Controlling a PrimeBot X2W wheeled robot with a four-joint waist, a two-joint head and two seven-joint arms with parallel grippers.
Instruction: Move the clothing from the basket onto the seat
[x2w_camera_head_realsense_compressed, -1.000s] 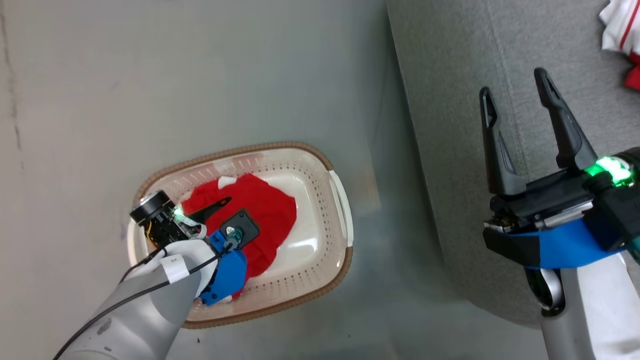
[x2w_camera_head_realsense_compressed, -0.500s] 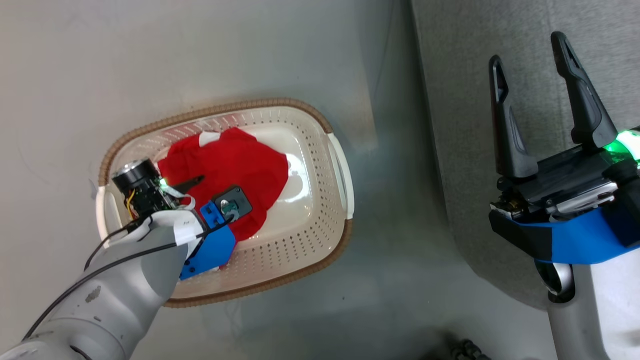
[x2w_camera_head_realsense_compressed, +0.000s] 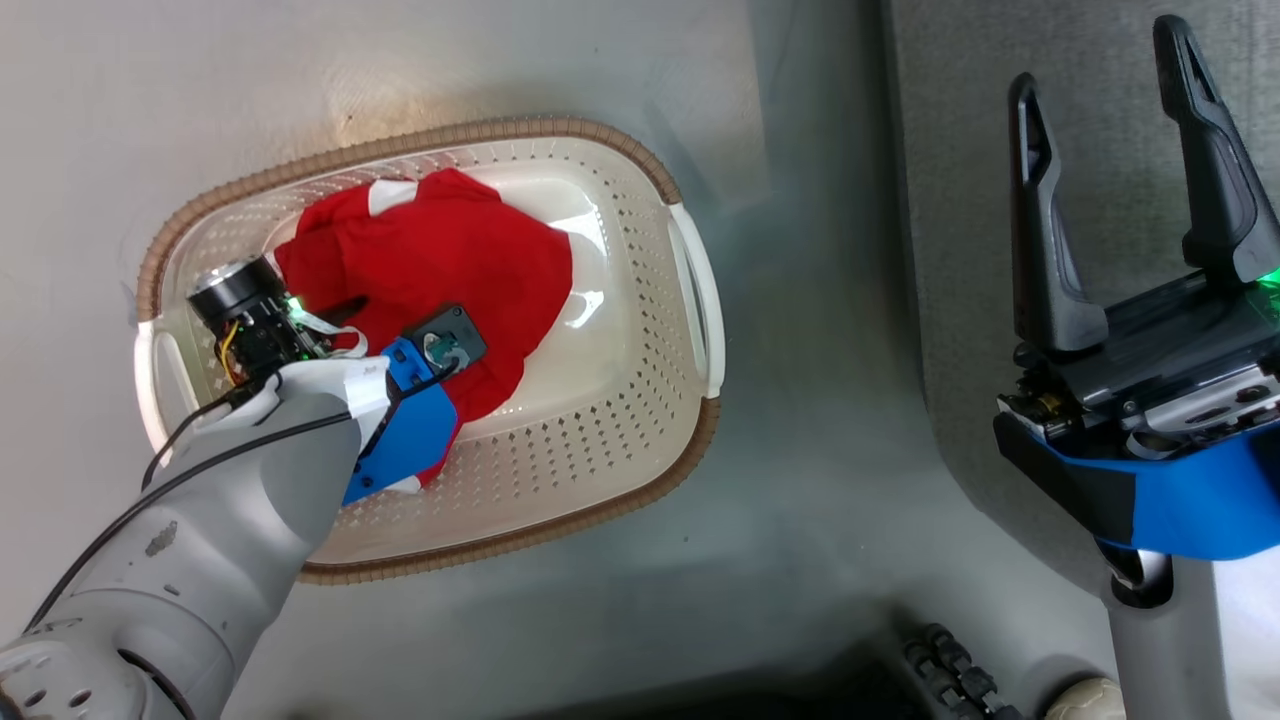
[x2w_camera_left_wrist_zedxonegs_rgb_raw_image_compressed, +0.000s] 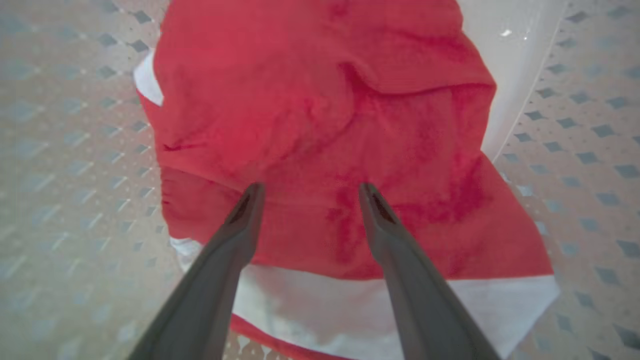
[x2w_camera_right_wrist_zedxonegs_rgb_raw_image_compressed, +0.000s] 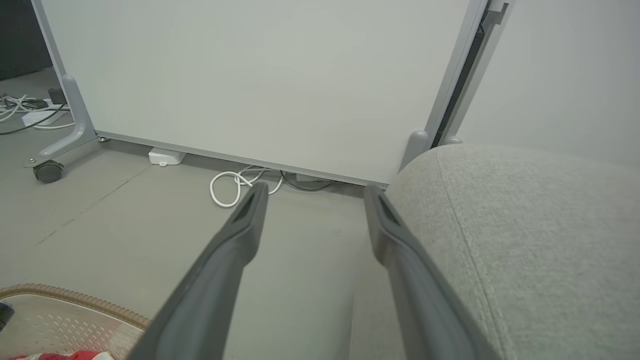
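Long dark fingers of the left gripper stand well apart with nothing between them, aimed down at the soft red fabric garment with white panels. The tips are right at the cloth, though I can't tell whether they touch it. That garment lies crumpled in the cream-white perforated plastic laundry basket with the brown woven-look rim, at the upper left of the head view, bunched toward the basket's left half. The right gripper is at the right edge of that view, fingers spread and empty, over the large grey woven-fabric sofa seat.

This looks to me like the pick-up. I'd come down on the raised fold in the middle of the red cloth, not the flat white hem at the bottom of the left wrist view. Then close on a good bunch and lift straight up until the trailing hem is over the rim before swinging right. Tips pushed too deep could snag the perforated bottom.

A strip of grey floor separates basket and seat; the basket's own wall is the main hurdle. At the upper left of the right wrist view, a pale wheeled partition panel and a loose white cable sit off the path.
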